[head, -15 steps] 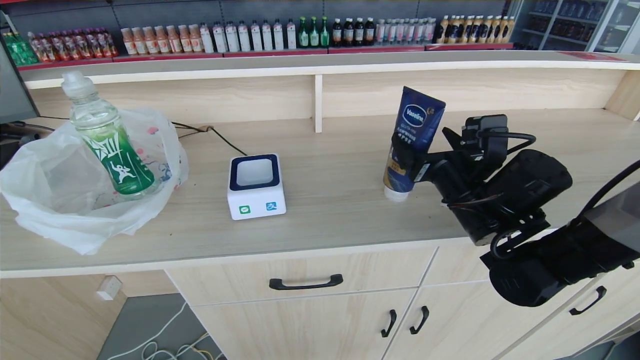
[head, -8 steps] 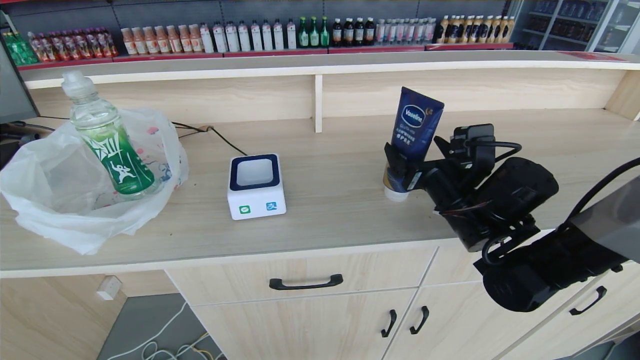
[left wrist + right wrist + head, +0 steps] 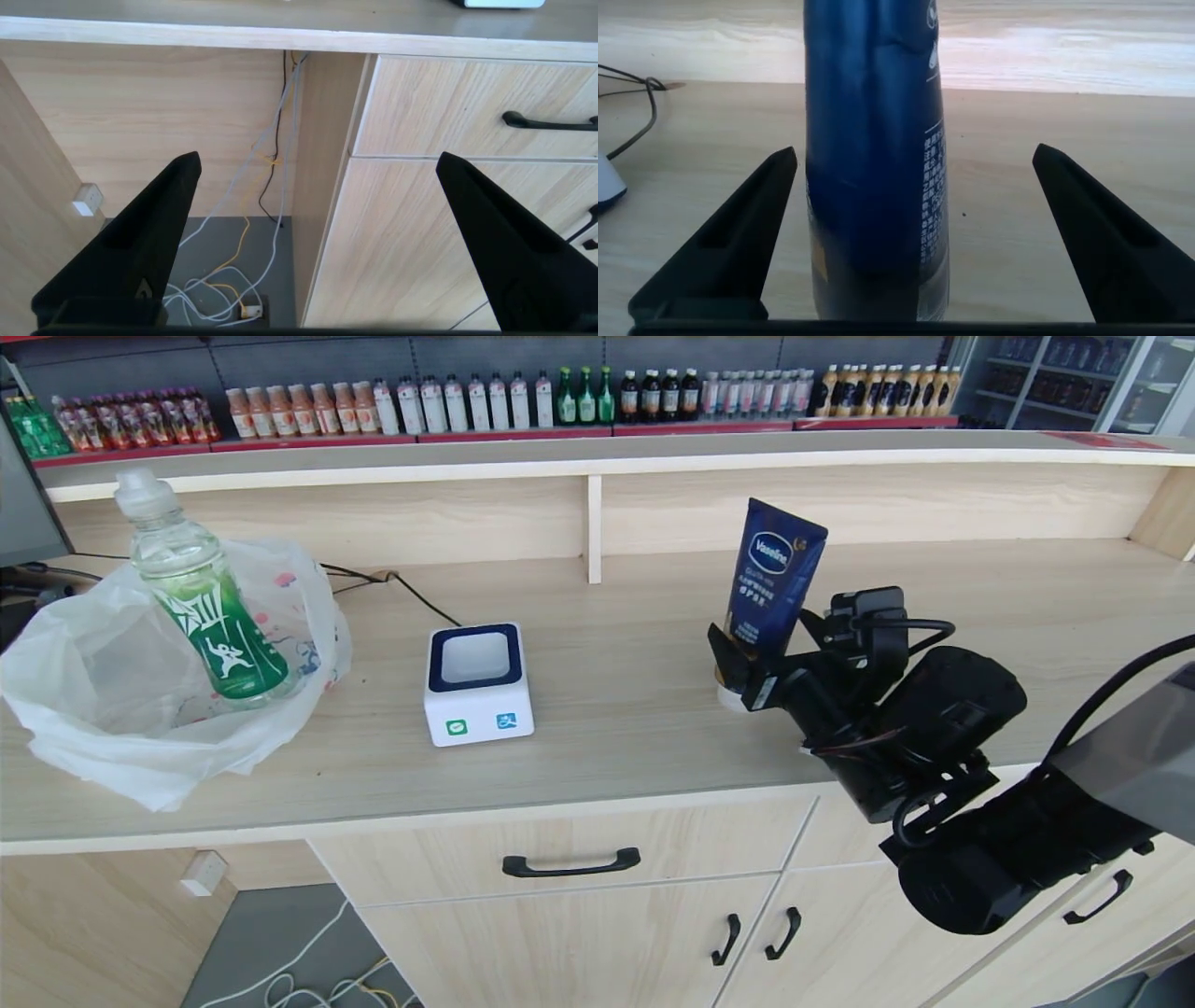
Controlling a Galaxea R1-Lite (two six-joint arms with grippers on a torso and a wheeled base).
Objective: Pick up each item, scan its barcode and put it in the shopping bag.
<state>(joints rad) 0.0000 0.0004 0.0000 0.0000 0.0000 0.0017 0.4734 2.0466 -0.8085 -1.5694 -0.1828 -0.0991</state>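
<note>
Above the level of the table top, the left claw (image 3: pixel 313 243) hangs with its fingers spread wide, facing pale wood cabinet fronts (image 3: pixel 467 187) and loose cables (image 3: pixel 224 280) on the grey floor. Black handles (image 3: pixel 571 864) mark the drawers and doors under the table (image 3: pixel 616 756), whose straight front edge runs the full width of the head view.

On the table's right half, the right claw (image 3: pixel 764 633) sits well above the surface. Its fingers are spread to either side of the blue tube (image 3: pixel 773 569) and are not pressed onto it. The wrist view shows the tube (image 3: pixel 873 159) between the two fingers, nearer one than the other. The tube stands on its white cap, leaning slightly.

A stretch of bare wood grain separates the tube from the white scanner (image 3: pixel 478 681) at mid-table, its dark-framed window facing up. A black cable (image 3: pixel 411 593) trails from behind it towards the back wall.

Well to the left, the shopping bag (image 3: pixel 84 709) lies open and crumpled near the front edge, with a green-labelled bottle (image 3: pixel 201 607) standing tilted inside it.

The table ends at a low wooden back wall (image 3: pixel 840 509) with an upright divider (image 3: pixel 594 527) and a raised ledge (image 3: pixel 597 455) on top. Beyond it, a store shelf (image 3: pixel 560 397) carries rows of drink bottles, and a glass-fronted cooler (image 3: pixel 1074 373) stands at far right.
</note>
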